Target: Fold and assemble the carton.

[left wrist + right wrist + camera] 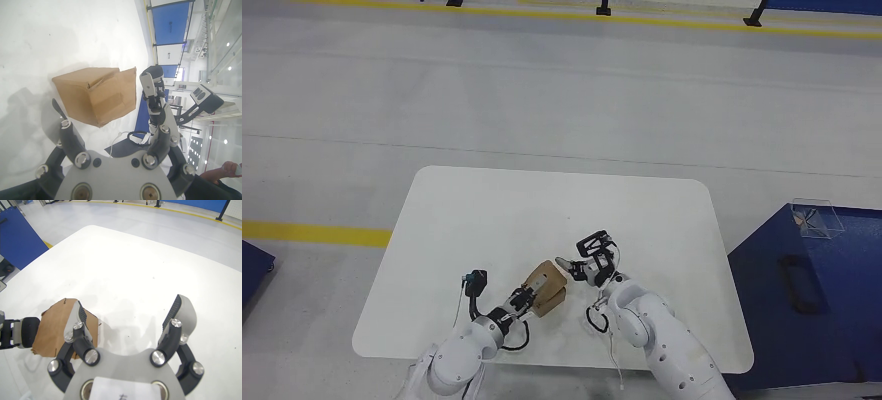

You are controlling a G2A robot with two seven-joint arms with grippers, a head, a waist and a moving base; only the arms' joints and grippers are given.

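A small carton [547, 285] of plain brown cardboard sits on a white surface [542, 210], close to the edge nearest the robot and between its two arms. It is already box-shaped, with flat, matte sides that meet at sharp folded edges. One panel stands slightly proud at an upper corner and leaves a narrow, ragged gap along the seam. Faint creases cross one side, and short slits are cut into some edges. It seems to rest slightly tipped, with a soft shadow beneath it. The left gripper [102, 86] has its fingers spread wide to either side of the carton. One rounded black pad [28, 330] rests against the carton's side. The pair do not clamp the cardboard. The right gripper [128, 300] hangs just beside the carton on the other side, wide open with nothing between its fingers. One finger [78, 313] lies close over the top of the carton. Each finger is a curved pale grey shell lined with ribbed black rubber. Black links carry the fingers, pinned with round silver bolts to a grey plate. The surface is smooth and faintly glossy, with rounded corners and a few tiny dark specks. Around it are a pale floor with a yellow line [312, 234] and a blue cabinet [812, 290].
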